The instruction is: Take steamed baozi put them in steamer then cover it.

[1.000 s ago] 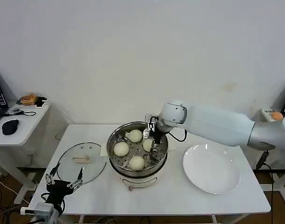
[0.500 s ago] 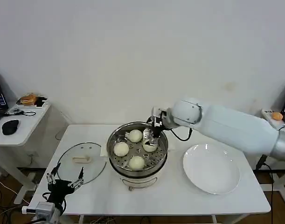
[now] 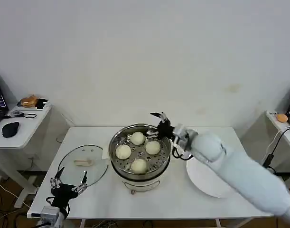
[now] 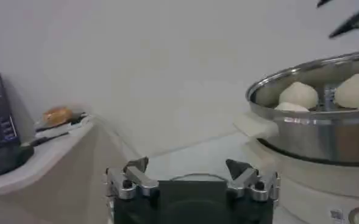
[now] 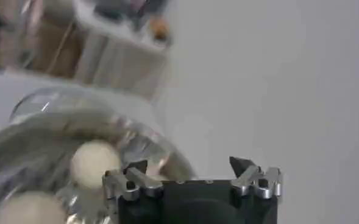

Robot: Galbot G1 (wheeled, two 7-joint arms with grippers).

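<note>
Steamer (image 3: 140, 153): at the middle of the white table (image 3: 182, 199), shiny steel on a white base, uncovered.
Steamed baozi (image 3: 153, 147): four in all, resting apart on the perforated tray; one at the back (image 3: 137, 138), one on the robot's left (image 3: 123, 151), one at the front (image 3: 139, 165), one on the robot's right.
Right gripper (image 3: 158, 124): raised just above the steamer's back-right rim, fingers spread apart and holding nothing; nearest baozi below and clear of the fingertips, not between them.
Right wrist view: both finger bases (image 5: 125, 182) wide apart, baozi (image 5: 94, 163) beyond them inside the steel wall, lid glass farther off.
Cover (image 3: 83, 165): flat on the table just beside the steamer on the robot's left, beige handle up.
Left gripper (image 3: 68, 182): raised over the table's front-left edge, just short of the cover's near rim, fingers apart and empty.
Plate (image 3: 206, 183): white, on the robot's right of the steamer, partly hidden by the right arm.
</note>
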